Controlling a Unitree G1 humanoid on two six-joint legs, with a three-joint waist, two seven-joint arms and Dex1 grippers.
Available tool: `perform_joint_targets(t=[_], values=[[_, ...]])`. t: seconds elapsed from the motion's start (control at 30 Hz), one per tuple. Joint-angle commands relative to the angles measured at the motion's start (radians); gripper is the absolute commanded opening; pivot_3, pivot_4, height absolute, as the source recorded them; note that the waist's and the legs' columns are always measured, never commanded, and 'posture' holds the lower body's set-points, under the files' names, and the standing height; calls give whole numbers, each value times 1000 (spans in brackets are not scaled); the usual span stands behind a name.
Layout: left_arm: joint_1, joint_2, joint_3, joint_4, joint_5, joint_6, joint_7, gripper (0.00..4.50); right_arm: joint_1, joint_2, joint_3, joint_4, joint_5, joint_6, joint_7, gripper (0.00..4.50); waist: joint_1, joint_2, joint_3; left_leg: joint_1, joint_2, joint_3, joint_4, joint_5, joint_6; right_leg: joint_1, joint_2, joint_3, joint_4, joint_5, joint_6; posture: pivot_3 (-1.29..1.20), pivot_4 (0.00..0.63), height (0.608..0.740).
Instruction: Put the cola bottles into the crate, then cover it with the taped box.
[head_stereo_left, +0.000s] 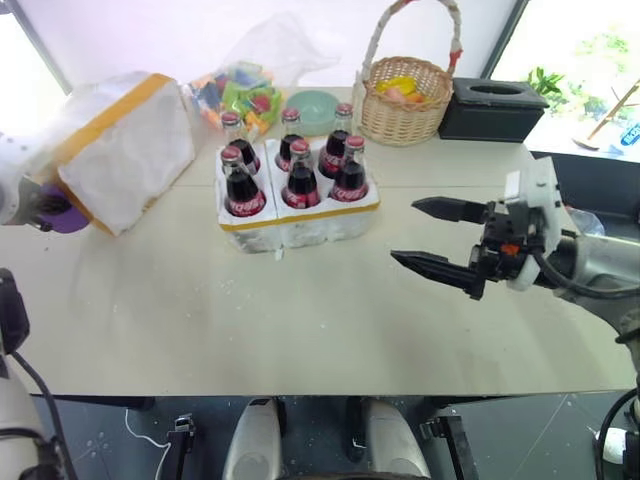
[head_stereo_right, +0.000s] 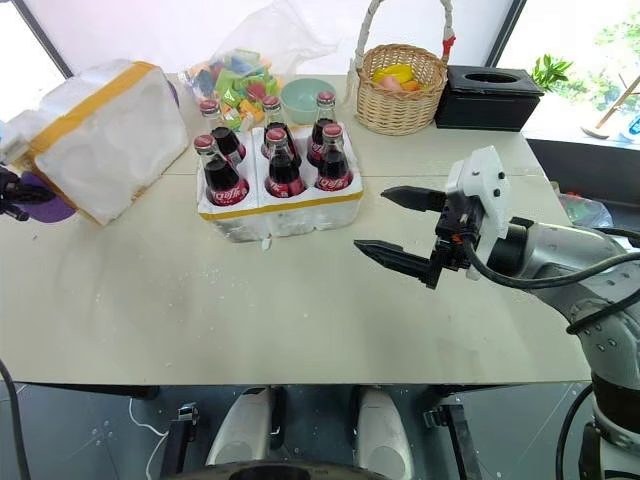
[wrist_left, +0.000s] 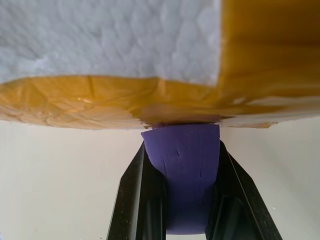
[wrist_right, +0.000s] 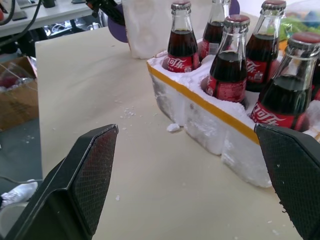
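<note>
Several cola bottles (head_stereo_left: 301, 180) with red caps stand upright in the wells of the crate (head_stereo_left: 300, 228), a low white foam tray with a yellow strip, at the table's middle. The taped box (head_stereo_left: 125, 150) leans tilted at the far left, its yellow band uppermost. From its end sticks a purple tab (head_stereo_left: 68, 217). My left gripper (wrist_left: 181, 146) is shut on that purple tab (wrist_left: 187, 190), right under the box's taped rim (wrist_left: 100, 102). My right gripper (head_stereo_left: 404, 231) hovers open and empty to the right of the crate, pointing toward it, fingers (wrist_right: 95, 165) wide apart.
A wicker basket (head_stereo_left: 404, 100), a black tissue box (head_stereo_left: 494, 108), a green bowl (head_stereo_left: 312, 108) and a bag of colourful toys (head_stereo_left: 235, 90) line the table's far side. White foam crumbs (wrist_right: 172, 127) lie by the crate. Bare tabletop (head_stereo_left: 300, 320) stretches to the near edge.
</note>
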Motion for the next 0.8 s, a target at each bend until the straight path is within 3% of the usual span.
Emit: perform_joint_targets(t=[0.03, 0.2, 0.37, 0.5, 0.63, 0.8], values=[[-51, 34, 50, -42, -41, -96, 72, 347, -7, -1, -16, -25, 0, -35, 5, 4500, 0, 0, 0, 0, 0, 0, 0, 0, 0, 0, 0, 0, 0, 0, 0, 0, 150, 740], [-117, 15, 16, -131, -19, -297, 122, 347, 17, 14, -22, -27, 2, -43, -9, 4500, 4, -1, 0, -1, 0, 0, 1, 0, 0, 0, 0, 0, 0, 0, 1, 0, 150, 740], [-12, -70, -28, -490, -25, -448, 133, 347, 29, 39, -15, -11, -10, -51, -33, 4500, 6, -1, 0, 0, 0, 0, 2, 0, 0, 2, 0, 0, -1, 0, 1, 0, 150, 740], [126, -130, 15, -863, -65, -296, 153, 347, 26, 64, -20, -6, 4, -45, -61, 4500, -3, -1, 0, 0, 0, 0, 2, 0, 0, 3, -1, 1, -1, 1, 1, 0, 150, 740], [279, -90, -43, -1139, 138, -288, 236, 347, 43, 76, -15, -7, -9, -45, -76, 4500, -32, -1, 0, 1, 0, 0, 1, 0, 0, 1, 1, 2, 2, 2, 3, 0, 150, 740], [401, -74, -33, -1353, 227, -189, 256, 347, 56, 94, -24, -3, -2, -37, -123, 4500, -24, 0, -1, 3, 0, 0, 0, 0, 0, 1, 1, 3, 4, 1, 2, 0, 150, 740]])
